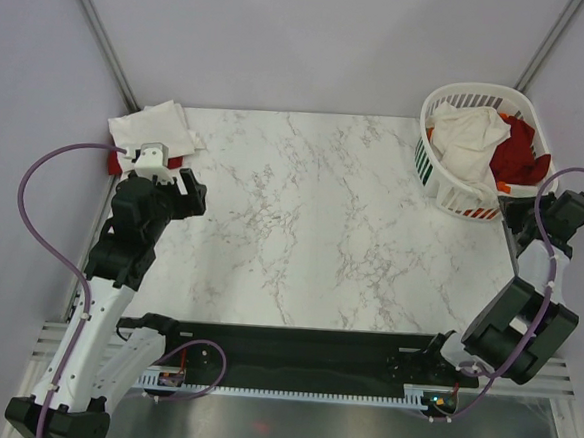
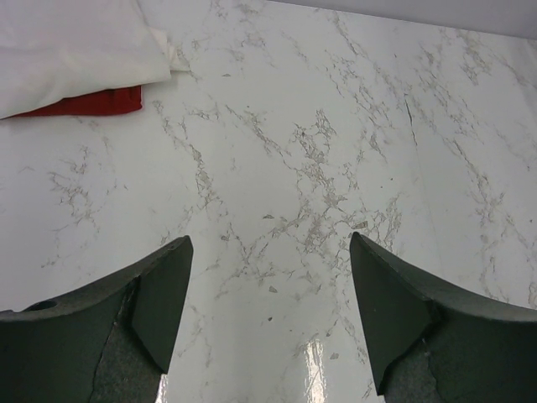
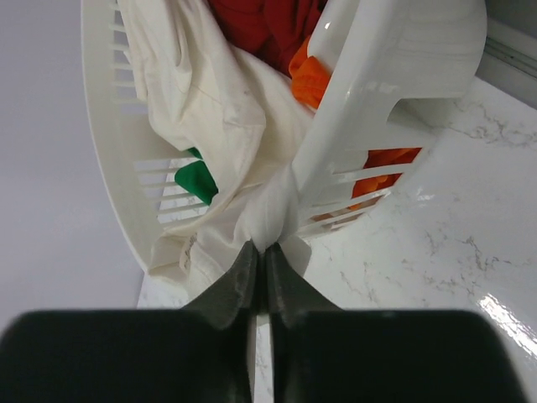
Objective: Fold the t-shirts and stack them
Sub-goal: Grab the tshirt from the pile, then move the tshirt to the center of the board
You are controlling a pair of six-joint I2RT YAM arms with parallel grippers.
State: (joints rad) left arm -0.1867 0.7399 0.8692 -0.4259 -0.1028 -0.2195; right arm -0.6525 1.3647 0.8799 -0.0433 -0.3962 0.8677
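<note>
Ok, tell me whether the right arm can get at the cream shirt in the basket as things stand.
Probably yes: the right gripper sits shut at the basket rim and seems to pinch a fold of the cream shirt there.

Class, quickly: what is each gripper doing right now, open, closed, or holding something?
Left gripper: open, holding nothing, above the marble table.
Right gripper: closed, apparently pinching the cream t-shirt at the rim of the laundry basket.
</note>
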